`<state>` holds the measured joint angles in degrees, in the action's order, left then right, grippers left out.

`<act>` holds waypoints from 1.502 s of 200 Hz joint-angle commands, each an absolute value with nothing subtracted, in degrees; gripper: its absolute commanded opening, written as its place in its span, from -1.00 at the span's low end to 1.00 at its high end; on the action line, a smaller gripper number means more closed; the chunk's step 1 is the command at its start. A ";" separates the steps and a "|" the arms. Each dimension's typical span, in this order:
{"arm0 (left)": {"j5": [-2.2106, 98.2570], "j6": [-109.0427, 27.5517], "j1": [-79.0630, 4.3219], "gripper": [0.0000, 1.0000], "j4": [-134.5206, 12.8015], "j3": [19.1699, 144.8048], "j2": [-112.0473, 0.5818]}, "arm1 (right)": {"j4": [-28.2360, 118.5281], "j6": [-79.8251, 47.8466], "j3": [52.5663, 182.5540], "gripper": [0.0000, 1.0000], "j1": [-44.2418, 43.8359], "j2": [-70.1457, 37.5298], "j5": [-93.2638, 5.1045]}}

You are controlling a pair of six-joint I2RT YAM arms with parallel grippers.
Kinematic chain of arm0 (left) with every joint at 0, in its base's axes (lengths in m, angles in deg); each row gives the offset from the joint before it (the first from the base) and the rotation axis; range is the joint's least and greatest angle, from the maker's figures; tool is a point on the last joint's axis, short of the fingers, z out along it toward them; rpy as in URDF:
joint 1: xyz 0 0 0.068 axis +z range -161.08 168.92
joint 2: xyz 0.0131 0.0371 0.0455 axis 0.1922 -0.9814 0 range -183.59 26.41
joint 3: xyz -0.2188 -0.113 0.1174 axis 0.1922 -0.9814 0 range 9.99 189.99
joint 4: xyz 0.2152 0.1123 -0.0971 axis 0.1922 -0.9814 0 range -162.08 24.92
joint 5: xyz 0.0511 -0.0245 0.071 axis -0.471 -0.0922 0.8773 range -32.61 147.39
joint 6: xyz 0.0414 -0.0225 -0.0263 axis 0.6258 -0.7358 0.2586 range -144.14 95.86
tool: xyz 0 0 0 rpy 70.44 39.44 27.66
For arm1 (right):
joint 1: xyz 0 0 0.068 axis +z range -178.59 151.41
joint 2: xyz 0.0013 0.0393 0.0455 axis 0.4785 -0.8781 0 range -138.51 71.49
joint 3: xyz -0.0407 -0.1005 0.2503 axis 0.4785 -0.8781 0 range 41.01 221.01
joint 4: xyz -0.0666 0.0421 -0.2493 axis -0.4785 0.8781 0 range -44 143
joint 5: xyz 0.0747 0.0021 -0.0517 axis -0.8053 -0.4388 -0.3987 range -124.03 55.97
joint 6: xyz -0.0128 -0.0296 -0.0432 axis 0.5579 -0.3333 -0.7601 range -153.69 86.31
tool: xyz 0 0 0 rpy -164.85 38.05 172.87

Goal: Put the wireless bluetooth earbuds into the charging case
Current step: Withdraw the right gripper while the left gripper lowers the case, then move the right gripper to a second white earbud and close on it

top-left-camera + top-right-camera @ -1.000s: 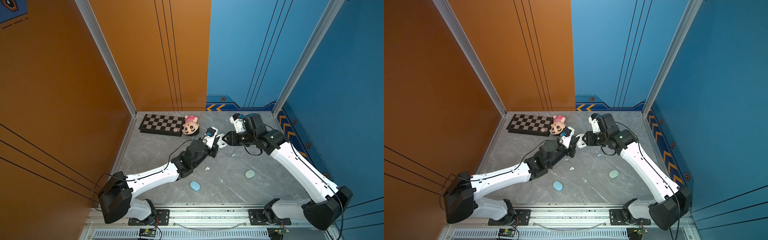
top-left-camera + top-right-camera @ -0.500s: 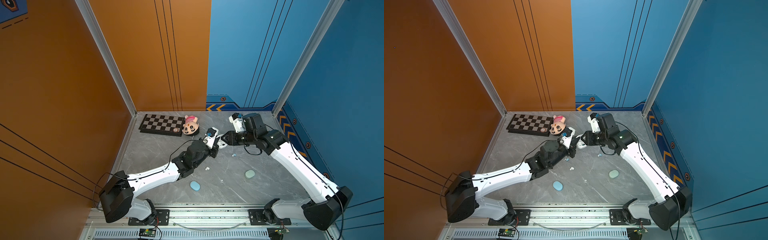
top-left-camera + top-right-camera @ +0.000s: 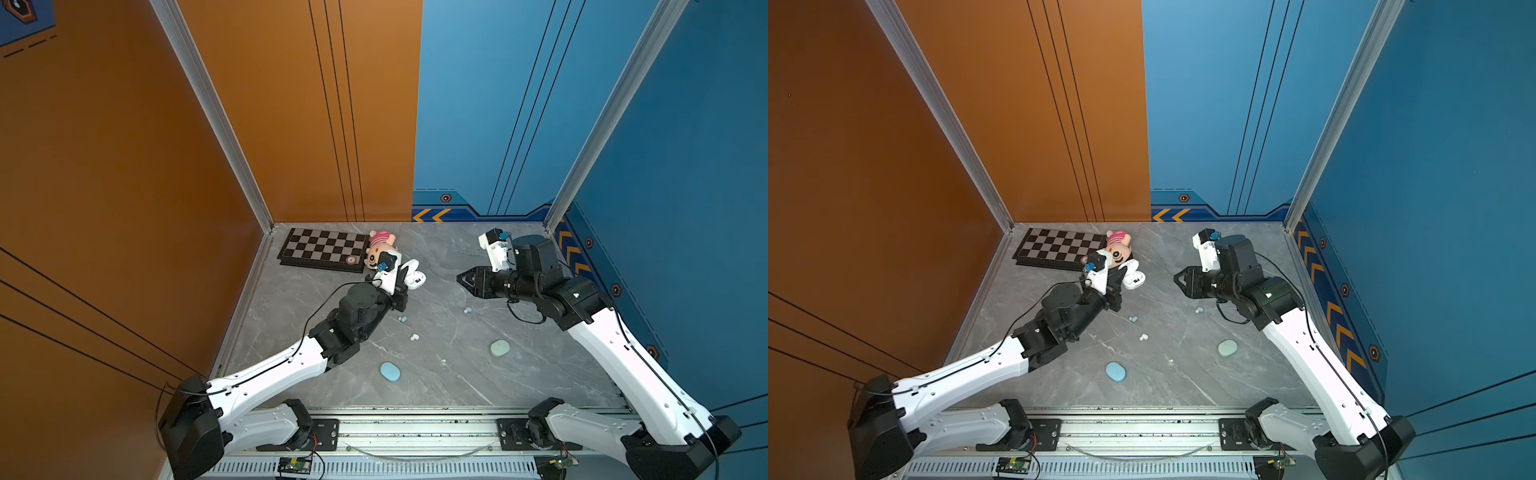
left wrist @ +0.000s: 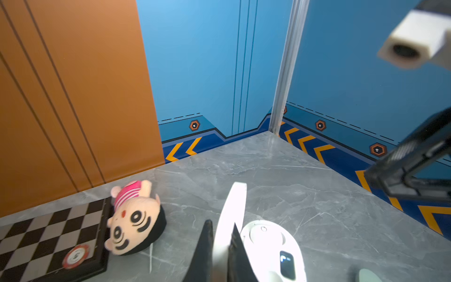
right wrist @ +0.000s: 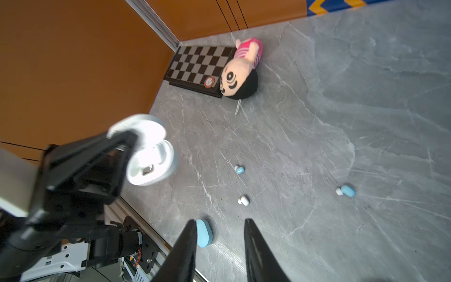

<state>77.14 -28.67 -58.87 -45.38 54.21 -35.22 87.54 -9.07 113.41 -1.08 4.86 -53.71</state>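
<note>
A white charging case [image 3: 417, 279] [image 3: 1135, 280] is held open in the air above the table. My left gripper [image 3: 402, 274] [image 4: 221, 223] is shut on its raised lid [image 4: 231, 214], and the base [image 4: 266, 240] hangs beside the fingers. Loose earbuds lie on the table: two pale blue ones [image 3: 468, 310] [image 3: 402, 319] and a white one [image 3: 414, 337], which also show in the right wrist view as blue earbuds [image 5: 345, 191] [image 5: 239, 169] and a white earbud [image 5: 243, 200]. My right gripper [image 3: 459, 278] [image 5: 219, 222] hovers open and empty, to the right of the case and apart from it.
A closed blue case [image 3: 390, 371] [image 5: 204, 233] lies near the front. A closed mint case [image 3: 499, 348] sits under the right arm. A chessboard [image 3: 322, 249] and a plush doll [image 3: 380, 249] rest against the back left wall.
My left gripper has carried the white case to the left, towards the doll. The right gripper has drawn back a little to the right, so the gap between them has widened.
</note>
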 commanded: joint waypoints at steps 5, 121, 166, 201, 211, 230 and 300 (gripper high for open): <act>80.83 -30.09 -56.91 -1.00 -55.61 50.61 -26.41 | 89.32 -15.56 108.46 -0.26 3.10 -0.15 -52.93; 85.42 -32.93 -55.38 -1.00 -73.78 43.56 -6.69 | 98.18 44.24 128.59 -0.02 8.26 -31.41 -44.63; 84.55 -32.60 -55.22 -1.00 -72.51 43.35 -7.30 | 97.36 63.74 127.19 -0.03 15.73 -34.55 -36.31; 84.22 -32.06 -55.26 -1.00 -72.10 43.70 -7.72 | 96.07 66.92 127.05 -0.03 18.61 -38.83 -37.72; 84.19 -31.88 -55.31 -1.00 -72.08 43.67 -7.71 | 96.09 67.49 126.90 -0.03 19.16 -39.76 -37.69; 84.33 -31.70 -55.29 -1.00 -72.07 43.57 -7.52 | 96.02 68.09 126.26 -0.03 19.44 -41.18 -37.63; 85.05 -30.93 -55.33 -1.00 -73.43 44.31 -6.84 | 95.81 66.29 128.55 -0.13 18.70 -46.93 -39.92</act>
<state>84.25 -32.04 -55.70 -72.87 43.83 -7.50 94.44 65.81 126.98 18.99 -45.50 -39.85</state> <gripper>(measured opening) 0.099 0.443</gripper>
